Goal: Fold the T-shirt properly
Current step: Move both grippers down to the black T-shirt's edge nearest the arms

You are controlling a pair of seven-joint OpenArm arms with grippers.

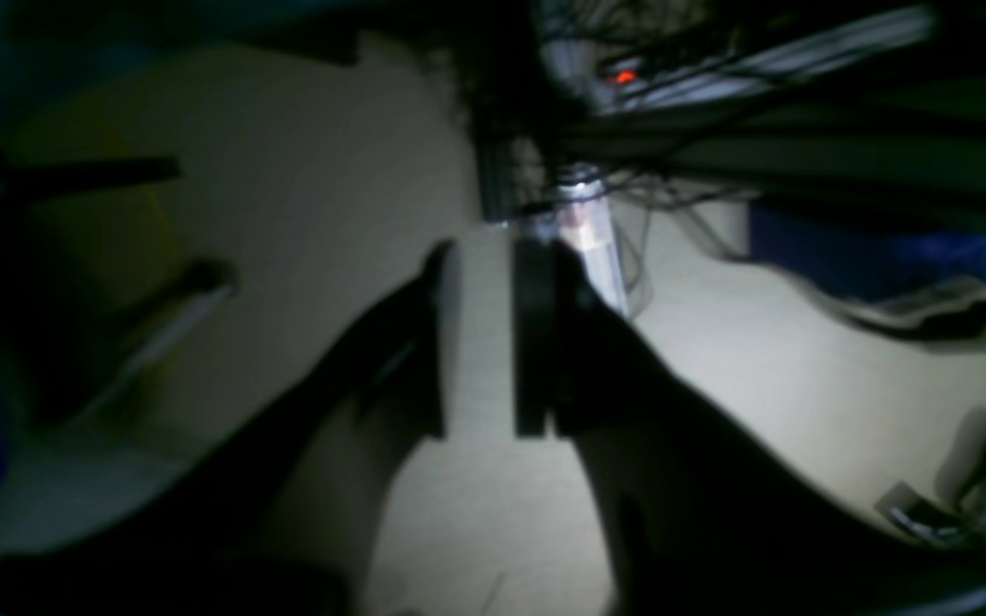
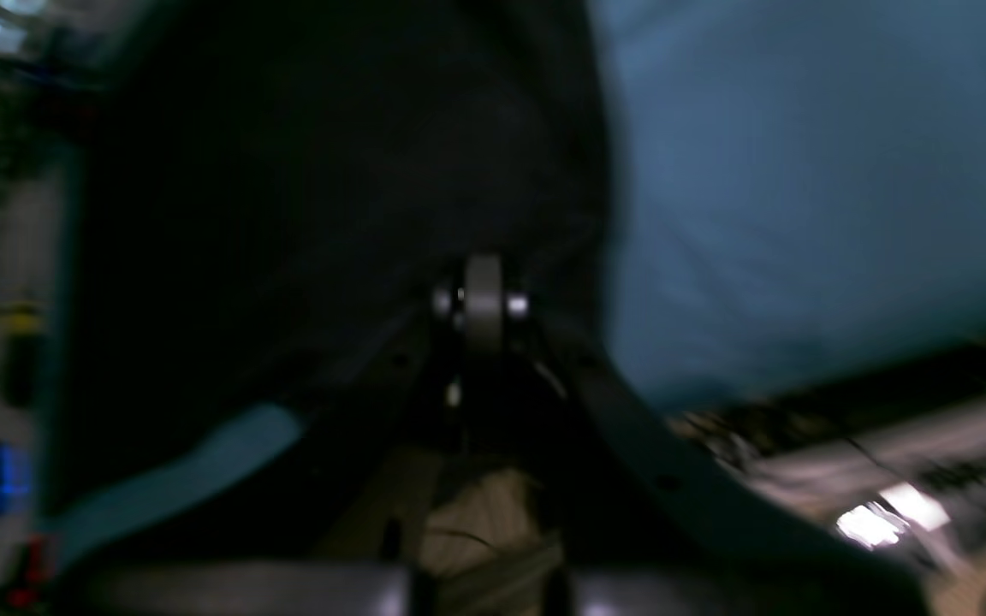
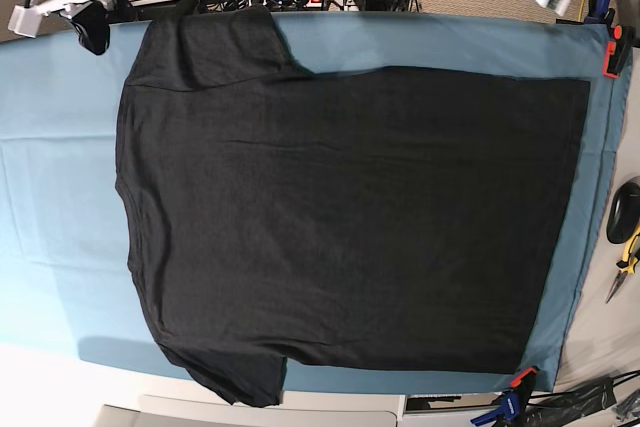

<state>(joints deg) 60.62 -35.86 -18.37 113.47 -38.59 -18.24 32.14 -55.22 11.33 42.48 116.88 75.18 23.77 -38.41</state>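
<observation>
We see the T-shirt flat on the tabletop, long axis left-right. The right gripper, jaws clenched, hangs beside its sleeve; the left gripper, jaws parted and empty, is beyond its hem corner.

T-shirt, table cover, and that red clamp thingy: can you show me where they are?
T-shirt (image 3: pixel 350 217): base view, middle of the flat black body.
Teal table cover (image 3: pixel 55 197): base view, bare cloth beside the collar end.
Red clamp (image 3: pixel 611 59): base view, on its body at the cover's corner.
</observation>
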